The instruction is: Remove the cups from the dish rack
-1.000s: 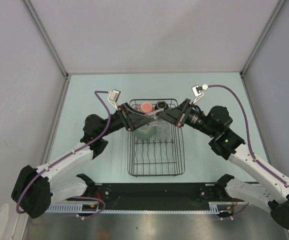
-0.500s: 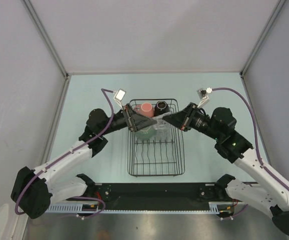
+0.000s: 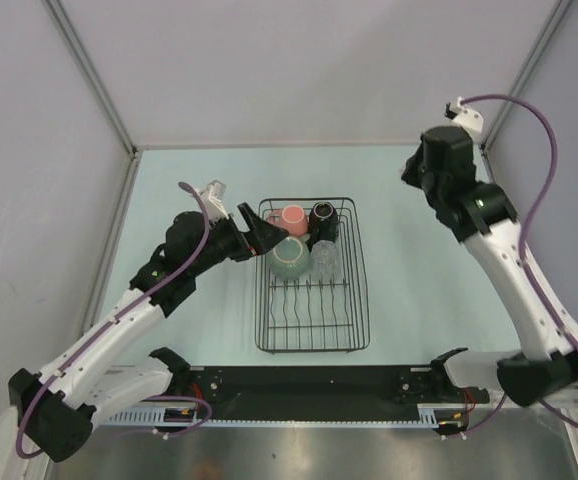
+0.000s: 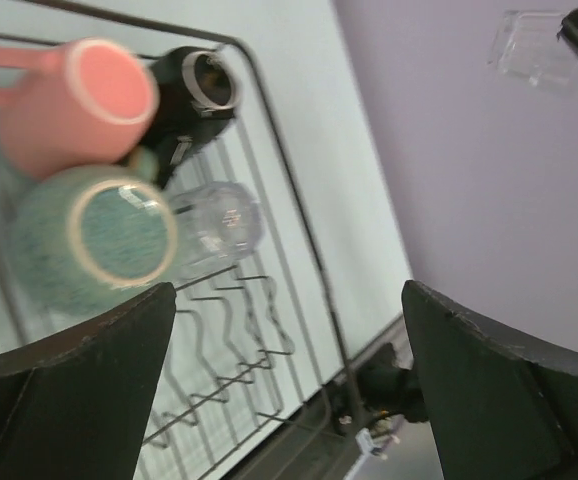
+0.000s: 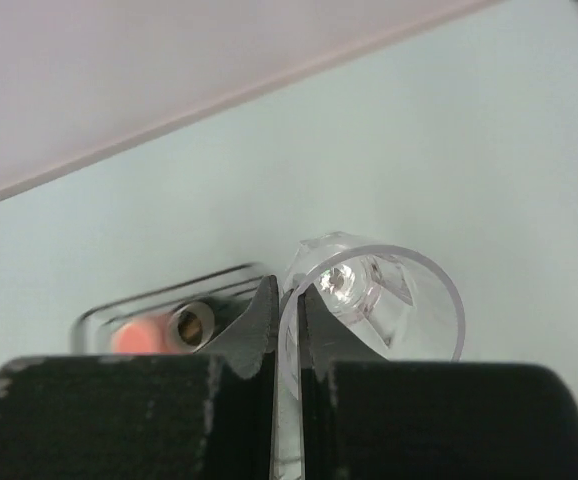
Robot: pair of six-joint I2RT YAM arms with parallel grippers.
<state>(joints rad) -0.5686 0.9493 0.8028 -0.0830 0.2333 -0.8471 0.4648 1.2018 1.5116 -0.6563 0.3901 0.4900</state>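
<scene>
The black wire dish rack (image 3: 314,320) lies mid-table. Its far end holds a pink mug (image 3: 291,216), a black cup (image 3: 323,216), a pale-green cup (image 3: 290,257) and a clear tumbler (image 3: 325,258). My left gripper (image 3: 261,232) hangs open at the rack's far-left corner, beside the pink mug. In the left wrist view nothing sits between the jaws of the left gripper (image 4: 289,300), and the cups lie ahead of it. My right gripper (image 5: 289,300) is raised high at the back right, shut on the rim of a second clear tumbler (image 5: 379,295).
The near half of the rack holds only bare bars and tines (image 4: 259,300). The teal table (image 3: 429,290) is walled by grey panels on three sides. A black rail (image 3: 309,385) with both arm bases runs along the near edge.
The right arm has lifted from the rack up toward the back right, carrying a clear tumbler. The left gripper has opened wide and drawn back to the rack's left edge.
</scene>
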